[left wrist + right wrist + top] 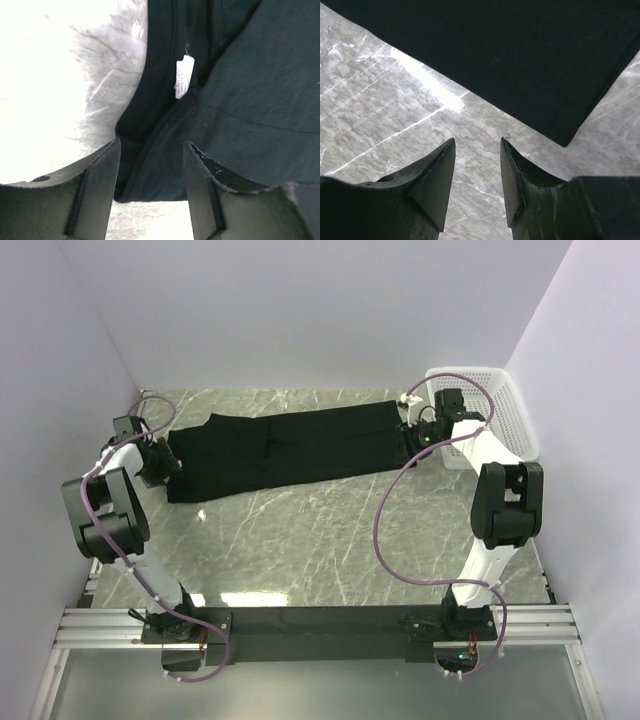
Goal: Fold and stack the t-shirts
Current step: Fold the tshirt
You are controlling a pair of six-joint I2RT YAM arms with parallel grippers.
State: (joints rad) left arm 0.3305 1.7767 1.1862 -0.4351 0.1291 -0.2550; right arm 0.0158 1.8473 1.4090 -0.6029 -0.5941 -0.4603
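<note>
One black t-shirt lies as a long folded strip across the far half of the marble table. My left gripper is at its left end. In the left wrist view the gripper is open, its jaws standing either side of the cloth's edge, with a white label just beyond. My right gripper is at the strip's right end. In the right wrist view the gripper is open over bare marble, just short of a corner of the t-shirt.
A white slatted basket stands at the back right, close behind the right arm. White walls close in the table on the left, back and right. The arm bases sit on a rail at the near edge.
</note>
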